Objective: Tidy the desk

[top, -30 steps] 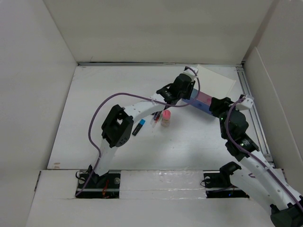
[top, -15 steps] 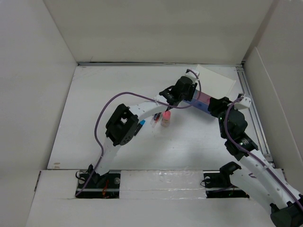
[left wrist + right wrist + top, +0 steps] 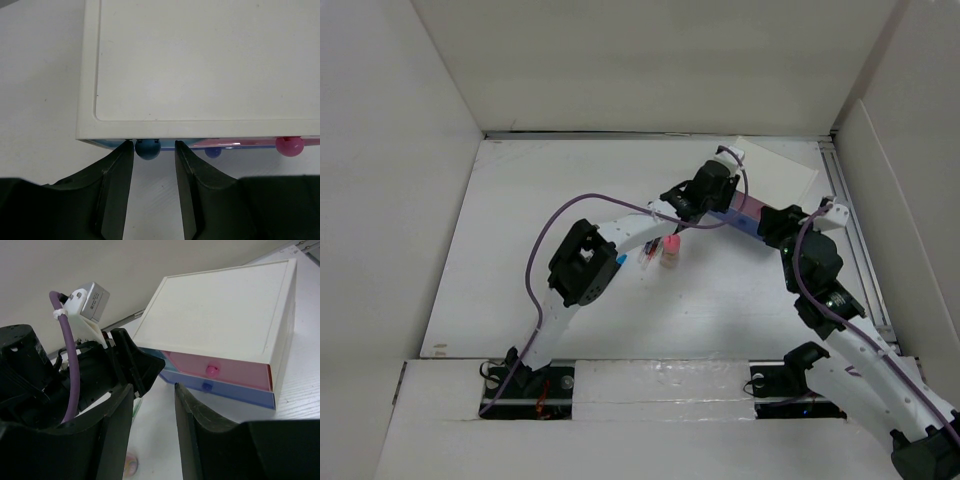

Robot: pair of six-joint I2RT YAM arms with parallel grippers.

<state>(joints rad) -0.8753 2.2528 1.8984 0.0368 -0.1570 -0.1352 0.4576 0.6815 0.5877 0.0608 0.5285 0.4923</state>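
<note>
A small white drawer box [image 3: 765,180] with pink and blue drawers stands at the back right of the white desk [image 3: 550,200]. My left gripper [image 3: 154,147] is open at the box front [image 3: 210,65], its fingers on either side of a dark blue knob [image 3: 148,148] without closing on it. A purple knob [image 3: 213,151] and a pink knob [image 3: 289,145] sit further right. My right gripper [image 3: 154,390] is open and empty, just in front of the box [image 3: 225,320], beside the left wrist [image 3: 40,375].
A small pink-capped bottle [image 3: 670,250], a red-tipped pen [image 3: 648,255] and a blue-tipped marker [image 3: 618,262] lie mid-desk under the left arm. White walls enclose the desk on three sides. A metal rail [image 3: 855,230] runs along the right edge.
My left arm has pushed a little further toward the drawer box, its elbow shifting right. The right gripper has edged slightly left toward the box.
</note>
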